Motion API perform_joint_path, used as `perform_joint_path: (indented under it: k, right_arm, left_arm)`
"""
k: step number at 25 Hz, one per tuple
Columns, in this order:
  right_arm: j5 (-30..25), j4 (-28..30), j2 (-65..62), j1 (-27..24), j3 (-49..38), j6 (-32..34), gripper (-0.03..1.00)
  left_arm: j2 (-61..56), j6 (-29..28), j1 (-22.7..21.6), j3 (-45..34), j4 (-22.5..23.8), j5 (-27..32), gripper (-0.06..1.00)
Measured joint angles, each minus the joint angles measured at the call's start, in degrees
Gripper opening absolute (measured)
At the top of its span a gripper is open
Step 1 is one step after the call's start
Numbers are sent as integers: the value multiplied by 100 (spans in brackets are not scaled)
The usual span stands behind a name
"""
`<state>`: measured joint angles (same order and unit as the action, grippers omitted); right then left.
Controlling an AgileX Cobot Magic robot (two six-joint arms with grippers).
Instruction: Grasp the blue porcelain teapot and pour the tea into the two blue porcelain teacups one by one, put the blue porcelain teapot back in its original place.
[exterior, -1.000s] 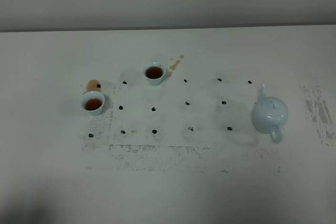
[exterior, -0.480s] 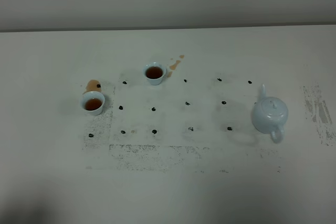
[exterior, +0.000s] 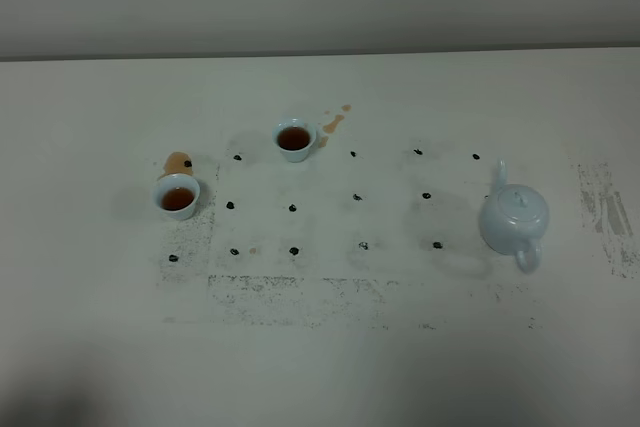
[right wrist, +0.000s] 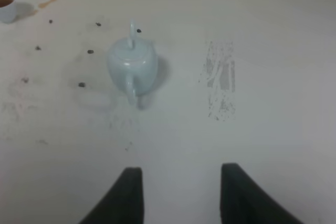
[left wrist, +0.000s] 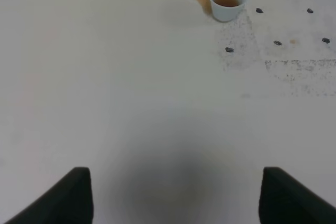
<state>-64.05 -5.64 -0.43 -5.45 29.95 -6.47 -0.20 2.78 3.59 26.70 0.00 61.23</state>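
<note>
Nothing had shifted over the last second: the teapot (exterior: 513,218) stood on the table's right, both 2 teacups (exterior: 177,196) (exterior: 295,137) held tea. Right gripper (right wrist: 178,195) and left gripper (left wrist: 176,195) hung parted, empty; task looked finished.

Open table (exterior: 330,347) surrounds the teapot (exterior: 513,219); teacups (exterior: 177,196) well apart.

Upright teapot (exterior: 513,217), two filled teacups (exterior: 295,137)
</note>
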Motion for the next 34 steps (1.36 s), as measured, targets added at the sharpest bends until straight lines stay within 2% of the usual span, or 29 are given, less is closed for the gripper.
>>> perform_joint_path:
  k: [7, 13, 34]
  right_arm:
    - [11, -6, 0, 46, 0, -12, 37]
    - [11, -18, 0, 468, 0, -12, 37]
    - [11, -23, 0, 474, 0, -12, 37]
  left_arm:
    - [0, 0, 0, 0, 0, 0, 66]
    - [0, 0, 0, 0, 0, 0, 66]
    - [0, 5, 0, 0, 0, 0, 66]
